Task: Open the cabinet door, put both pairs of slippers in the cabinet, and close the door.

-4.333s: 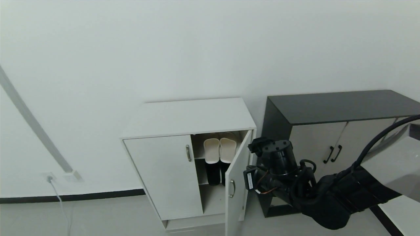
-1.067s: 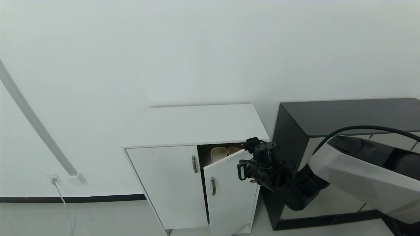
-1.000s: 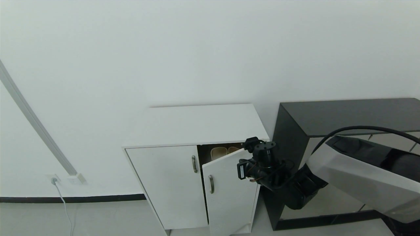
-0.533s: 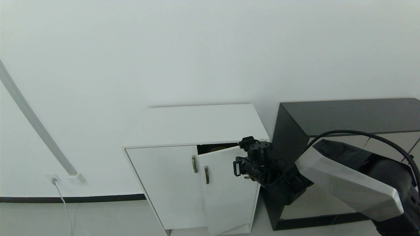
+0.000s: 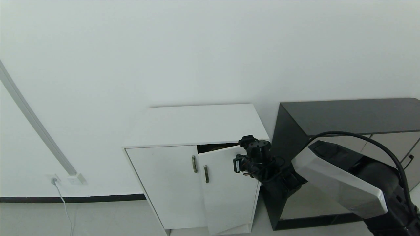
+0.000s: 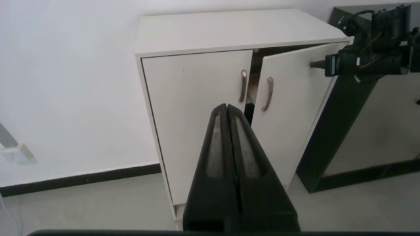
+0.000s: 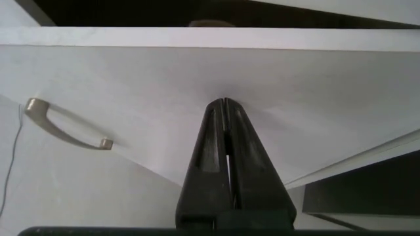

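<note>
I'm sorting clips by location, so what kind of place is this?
Probably a plain indoor room, maybe an entry corner: a white cabinet against a bare white wall, a dark cabinet beside it, a wall socket with a cable near the floor.

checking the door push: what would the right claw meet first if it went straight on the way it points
The white face of the right cabinet door, just ahead of the shut right claw; whether they already touch is unclear.

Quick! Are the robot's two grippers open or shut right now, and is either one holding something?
Left gripper: shut, holding nothing.
Right gripper: shut, holding nothing, tip against the cabinet door.
</note>
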You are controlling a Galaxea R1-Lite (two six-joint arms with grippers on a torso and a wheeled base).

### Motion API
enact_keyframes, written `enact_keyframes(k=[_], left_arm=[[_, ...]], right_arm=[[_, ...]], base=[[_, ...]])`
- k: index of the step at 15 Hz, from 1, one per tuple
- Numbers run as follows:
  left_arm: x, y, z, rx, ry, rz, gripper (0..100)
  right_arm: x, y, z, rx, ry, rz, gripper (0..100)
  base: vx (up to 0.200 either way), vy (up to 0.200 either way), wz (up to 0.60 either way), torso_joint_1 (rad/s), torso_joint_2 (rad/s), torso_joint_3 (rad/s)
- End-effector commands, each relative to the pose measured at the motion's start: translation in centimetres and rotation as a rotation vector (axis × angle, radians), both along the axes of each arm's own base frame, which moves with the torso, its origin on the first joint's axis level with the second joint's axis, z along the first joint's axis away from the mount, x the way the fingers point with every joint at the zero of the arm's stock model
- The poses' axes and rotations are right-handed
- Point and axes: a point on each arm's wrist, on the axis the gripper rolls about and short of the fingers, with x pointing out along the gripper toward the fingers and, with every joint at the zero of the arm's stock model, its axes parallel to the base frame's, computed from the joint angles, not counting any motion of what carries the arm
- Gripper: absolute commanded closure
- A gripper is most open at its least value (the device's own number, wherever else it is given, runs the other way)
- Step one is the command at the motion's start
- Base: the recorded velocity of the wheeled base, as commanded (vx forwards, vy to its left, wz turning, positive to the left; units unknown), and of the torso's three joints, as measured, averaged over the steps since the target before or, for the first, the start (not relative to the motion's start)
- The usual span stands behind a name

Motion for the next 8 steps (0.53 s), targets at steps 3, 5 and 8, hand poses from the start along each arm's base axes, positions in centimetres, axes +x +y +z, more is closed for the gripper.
enact_keyframes(k=[3,5,8], left_arm=[[0.0,0.0,0.0,0.001,0.001,0.000,100],[0.0,0.0,0.0,0.001,0.001,0.000,100],[0.0,0.0,0.0,0.001,0.001,0.000,100]], right_arm=[[0.7,0.1,0.3,0.012,-0.017,-0.006,100],[1.3,0.0,0.4,0.009,-0.014,-0.015,100],[1.6,0.0,0.6,0.011,-0.017,-0.018,100]], base=[[0.000,0.000,0.00,0.000,0.00,0.000],[0.000,0.000,0.00,0.000,0.00,0.000],[0.000,0.000,0.00,0.000,0.00,0.000]])
